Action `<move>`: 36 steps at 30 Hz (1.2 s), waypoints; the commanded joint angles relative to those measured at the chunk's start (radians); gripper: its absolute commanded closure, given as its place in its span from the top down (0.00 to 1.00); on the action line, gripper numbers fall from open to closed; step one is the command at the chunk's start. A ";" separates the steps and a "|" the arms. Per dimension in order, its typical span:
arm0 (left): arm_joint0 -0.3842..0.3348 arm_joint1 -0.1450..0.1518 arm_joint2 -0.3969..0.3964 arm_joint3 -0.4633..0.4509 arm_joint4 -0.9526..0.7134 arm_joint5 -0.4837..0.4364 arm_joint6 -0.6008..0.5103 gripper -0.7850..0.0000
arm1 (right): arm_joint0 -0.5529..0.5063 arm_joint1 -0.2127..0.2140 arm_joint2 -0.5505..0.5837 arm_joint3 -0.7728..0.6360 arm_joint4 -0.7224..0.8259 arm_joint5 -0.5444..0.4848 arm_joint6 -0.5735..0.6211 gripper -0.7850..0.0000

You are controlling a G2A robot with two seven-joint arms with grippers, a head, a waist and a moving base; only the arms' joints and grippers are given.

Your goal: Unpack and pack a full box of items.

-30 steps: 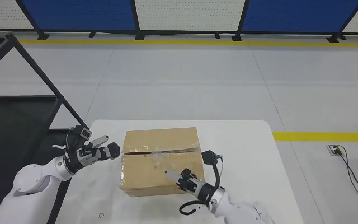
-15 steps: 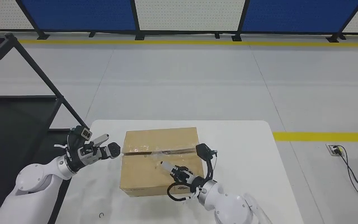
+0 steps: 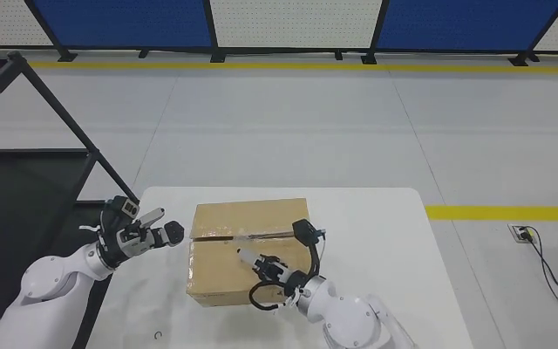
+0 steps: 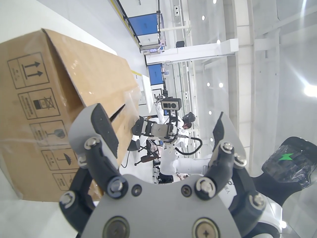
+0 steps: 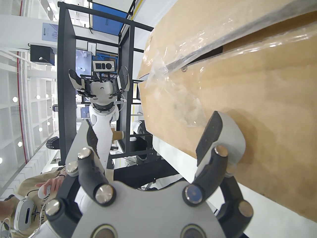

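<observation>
A white table [image 3: 384,236] fills the lower middle of the top view. A cardboard box [image 3: 248,216] stands left of the table's centre, flaps down. Toward the box's lower edge in the frame, the right gripper [image 3: 253,260] lies over the lid, jaws spread wide and holding nothing, one finger [image 5: 223,130] close over the cardboard. At lower left, the left gripper [image 3: 166,223] hangs just beside the box's left wall, jaws likewise wide and empty. Wrinkled clear tape [image 3: 261,234] runs along the lid's seam.
</observation>
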 commanded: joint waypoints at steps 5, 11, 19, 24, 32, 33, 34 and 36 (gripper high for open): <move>0.004 0.000 -0.010 0.007 -0.009 -0.005 -0.004 1.00 | 0.038 -0.011 -0.024 0.037 0.043 -0.034 -0.013 1.00; 0.014 0.001 -0.024 0.015 -0.020 -0.011 -0.007 1.00 | 0.079 -0.026 -0.055 0.075 0.089 -0.096 -0.036 1.00; 0.034 0.004 -0.049 0.022 -0.037 -0.016 -0.013 1.00 | 0.137 -0.045 -0.092 0.119 0.131 -0.159 -0.053 1.00; 0.042 0.005 -0.055 0.019 -0.041 -0.014 -0.016 1.00 | 0.125 -0.043 -0.071 0.077 0.135 -0.183 -0.055 1.00; 0.041 0.003 -0.054 0.017 -0.040 -0.013 -0.030 1.00 | 0.082 -0.023 -0.011 0.048 0.072 -0.087 0.013 1.00; 0.041 0.003 -0.054 0.018 -0.040 -0.013 -0.031 1.00 | 0.081 -0.022 -0.008 0.056 0.070 -0.084 0.018 1.00; 0.040 0.003 -0.054 0.018 -0.040 -0.013 -0.031 1.00 | 0.081 -0.021 -0.008 0.067 0.068 -0.083 0.022 1.00; 0.039 0.002 -0.054 0.019 -0.040 -0.013 -0.032 1.00 | 0.087 -0.022 -0.016 0.093 0.063 -0.095 0.027 1.00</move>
